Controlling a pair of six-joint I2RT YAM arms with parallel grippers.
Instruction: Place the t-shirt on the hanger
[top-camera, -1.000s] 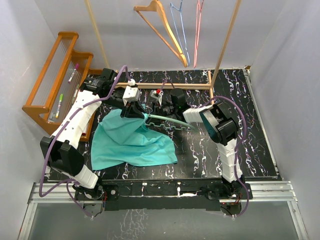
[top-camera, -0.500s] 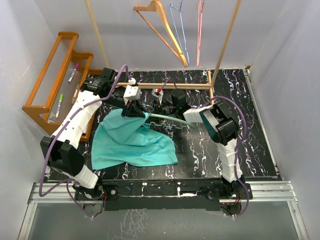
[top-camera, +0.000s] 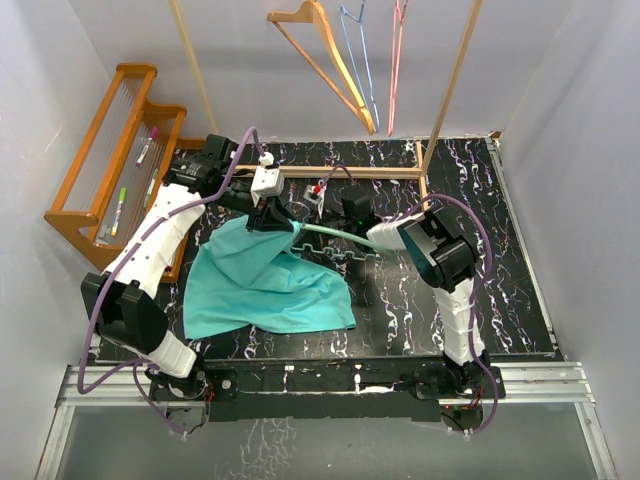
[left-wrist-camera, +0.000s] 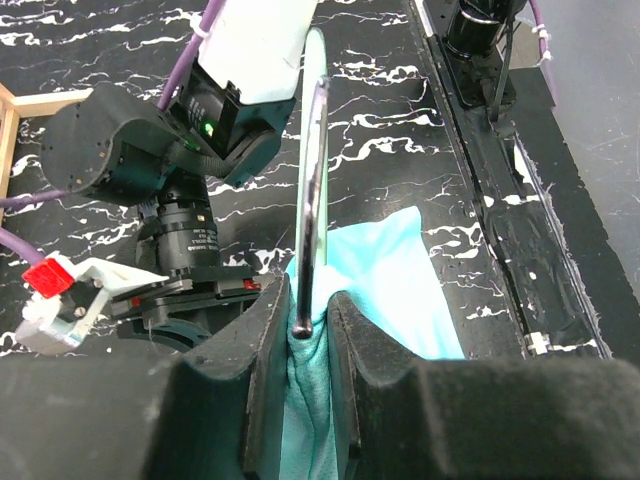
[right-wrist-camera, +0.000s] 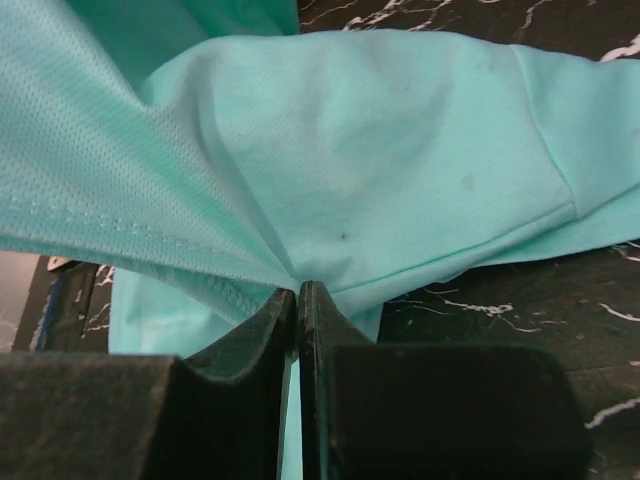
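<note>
The teal t-shirt (top-camera: 265, 290) lies crumpled on the black marbled table (top-camera: 520, 250), with its upper part lifted to my left gripper (top-camera: 272, 222). That gripper (left-wrist-camera: 312, 330) is shut on bunched t-shirt cloth (left-wrist-camera: 390, 290), with a dark rod end of the hanger (left-wrist-camera: 313, 130) between its fingers. The pale mint hanger (top-camera: 345, 236) runs right from there towards the right arm. My right gripper (right-wrist-camera: 297, 290) is shut on a fold of the t-shirt (right-wrist-camera: 380, 150) near a stitched hem. From above, the right gripper (top-camera: 308, 210) sits close beside the left one.
A wooden rack (top-camera: 100, 170) stands at the table's left. A wooden rail (top-camera: 350, 172) crosses the back, with posts (top-camera: 450, 90) rising from it. Above hang an orange wooden hanger (top-camera: 330, 60), a blue wire hanger (top-camera: 362, 60) and a pink one (top-camera: 396, 60).
My right gripper has closed on the t-shirt. The left gripper has kept its hold and barely moved.
</note>
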